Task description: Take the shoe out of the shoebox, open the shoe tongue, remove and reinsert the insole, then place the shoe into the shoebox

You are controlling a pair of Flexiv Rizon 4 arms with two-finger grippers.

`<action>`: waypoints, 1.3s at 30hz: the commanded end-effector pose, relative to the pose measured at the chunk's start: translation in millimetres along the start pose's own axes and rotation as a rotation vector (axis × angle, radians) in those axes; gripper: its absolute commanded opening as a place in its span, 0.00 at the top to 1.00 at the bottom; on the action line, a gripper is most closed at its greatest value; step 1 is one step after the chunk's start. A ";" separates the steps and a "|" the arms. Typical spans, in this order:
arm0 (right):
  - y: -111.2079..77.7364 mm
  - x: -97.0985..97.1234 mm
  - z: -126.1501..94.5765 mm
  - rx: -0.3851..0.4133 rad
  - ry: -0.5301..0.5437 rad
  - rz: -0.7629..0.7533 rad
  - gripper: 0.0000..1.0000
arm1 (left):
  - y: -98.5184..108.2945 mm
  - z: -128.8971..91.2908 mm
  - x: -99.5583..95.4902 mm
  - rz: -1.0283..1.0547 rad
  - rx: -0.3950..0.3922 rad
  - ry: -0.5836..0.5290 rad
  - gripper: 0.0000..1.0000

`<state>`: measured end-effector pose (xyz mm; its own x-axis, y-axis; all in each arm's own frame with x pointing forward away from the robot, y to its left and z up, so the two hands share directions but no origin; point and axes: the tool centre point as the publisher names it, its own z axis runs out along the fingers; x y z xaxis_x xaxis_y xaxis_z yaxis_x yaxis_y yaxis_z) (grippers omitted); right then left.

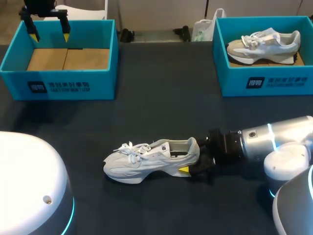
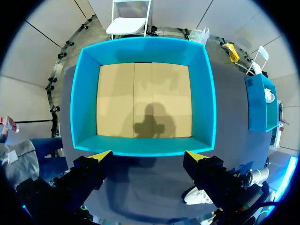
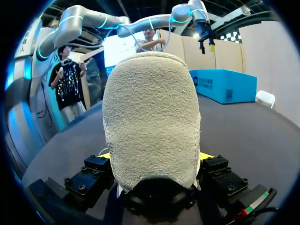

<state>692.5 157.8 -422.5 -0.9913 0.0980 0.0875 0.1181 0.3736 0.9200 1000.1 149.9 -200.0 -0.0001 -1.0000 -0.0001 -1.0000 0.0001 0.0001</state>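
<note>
Our pale shoe (image 1: 149,160) stands upright on the worktop (image 1: 161,112), near centre, long axis left-right, toe pointing left. Our right end effector (image 1: 191,165) is clenched on its heel. We count two boxes with black print. The left shoebox (image 1: 58,73) sits under our spread left end effector (image 1: 49,35), and the right shoebox (image 1: 264,78) holds a second shoe (image 1: 264,44).

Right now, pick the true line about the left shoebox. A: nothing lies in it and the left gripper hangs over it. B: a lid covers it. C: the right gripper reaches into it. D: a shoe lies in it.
A: the left shoebox shows only bare cardboard floor under the open left gripper; the shoe lies on the table, held by the right gripper.
</note>
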 end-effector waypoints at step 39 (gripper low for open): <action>0.2 0.6 1.5 0.001 0.000 0.000 1.00 | 110.0 -31.8 77.2 0.011 0.032 0.097 0.00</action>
<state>692.5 157.9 -422.6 -0.9913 0.0979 0.0875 0.1181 0.3736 0.9201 891.8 72.3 -167.2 -0.0131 -0.9953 0.0958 -0.9996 0.0106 -0.0261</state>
